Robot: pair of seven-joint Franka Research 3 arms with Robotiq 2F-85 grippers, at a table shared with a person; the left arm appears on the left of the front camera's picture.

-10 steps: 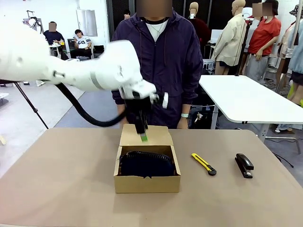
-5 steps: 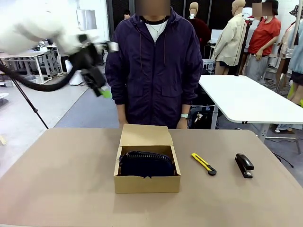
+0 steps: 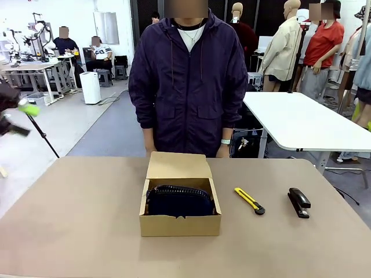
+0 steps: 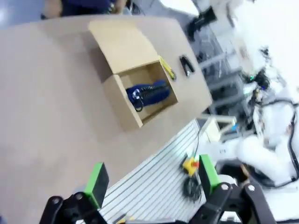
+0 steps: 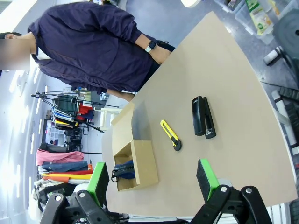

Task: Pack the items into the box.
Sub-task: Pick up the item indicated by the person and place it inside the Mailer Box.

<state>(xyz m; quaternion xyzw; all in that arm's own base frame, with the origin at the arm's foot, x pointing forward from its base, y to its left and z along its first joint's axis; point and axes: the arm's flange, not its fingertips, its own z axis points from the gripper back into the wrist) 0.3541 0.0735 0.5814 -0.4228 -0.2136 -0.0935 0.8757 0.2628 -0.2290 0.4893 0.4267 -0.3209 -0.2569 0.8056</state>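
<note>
The brown cardboard box (image 3: 179, 223) stands open in the middle of the table, its flap lid lying back toward the person. The dark navy pouch (image 3: 178, 201) lies inside it. To the right of the box the yellow-and-black utility knife (image 3: 250, 200) and the black stapler (image 3: 299, 202) lie on the table. My left gripper (image 3: 22, 120) is open, blurred, high at the far left edge, well clear of the box. In the left wrist view the gripper (image 4: 153, 176) is open away from the box (image 4: 122, 109) and pouch (image 4: 148, 93). My right gripper (image 5: 152, 178) is open, well back from the knife (image 5: 170, 134) and stapler (image 5: 203, 116).
A person in a dark jacket (image 3: 185, 75) stands at the far side of the table, hands low behind the box lid. The tan table (image 3: 81, 220) is bare to the left of the box. A white table (image 3: 301, 121) stands at the back right.
My left arm has pulled away from above the box lid, swinging up and left to the picture's edge. The pouch, knife and stapler have not moved.
</note>
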